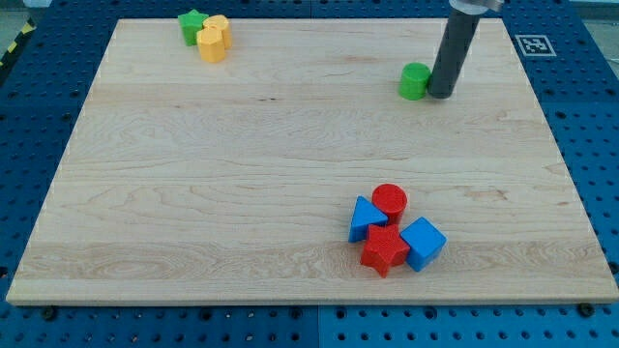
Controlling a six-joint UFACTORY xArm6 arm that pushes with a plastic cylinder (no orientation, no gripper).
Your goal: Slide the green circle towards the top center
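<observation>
The green circle (414, 81) sits on the wooden board (242, 174) at the view's upper right. My tip (441, 94) is down on the board right beside the green circle, on its right side, touching or nearly touching it. The dark rod rises from there to the view's top edge.
A green star (191, 25) and two yellow blocks (214, 39) cluster at the top left. A red circle (391, 200), a blue triangle (365, 218), a red star (384, 250) and a blue cube (423, 243) cluster at the lower right. A marker tag (535, 44) lies off the board's top right.
</observation>
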